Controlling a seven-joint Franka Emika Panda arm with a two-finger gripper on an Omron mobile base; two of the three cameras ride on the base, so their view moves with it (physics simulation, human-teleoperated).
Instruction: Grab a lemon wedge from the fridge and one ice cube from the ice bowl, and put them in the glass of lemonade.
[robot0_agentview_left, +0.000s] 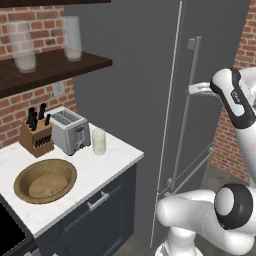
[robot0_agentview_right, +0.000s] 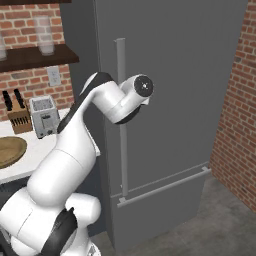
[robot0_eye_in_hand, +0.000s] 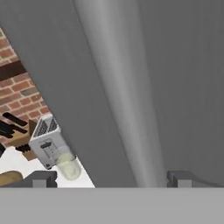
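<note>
Fridge (robot0_agentview_right: 175, 90) stands shut; my claw (robot0_eye_in_hand: 111, 177) hangs open, straddling its handle (robot0_eye_in_hand: 118, 96). Next I judge: close on it and pull.

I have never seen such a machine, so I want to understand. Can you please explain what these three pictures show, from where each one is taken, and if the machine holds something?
The white machine is a robot arm on a base that can drive, in a computer-rendered kitchen. Two pictures come from cameras on the base, behind the arm to its left and right. The third comes from a camera on the hand, looking along the gripper.

The arm reaches toward the tall grey fridge, whose door is closed. In the hand view, the gripper is open with the long handle between its tips. It holds nothing.

On the white counter stand a wooden bowl, a toaster, a knife block and a short glass of lemonade. Two taller glasses stand on the shelf above.
</note>
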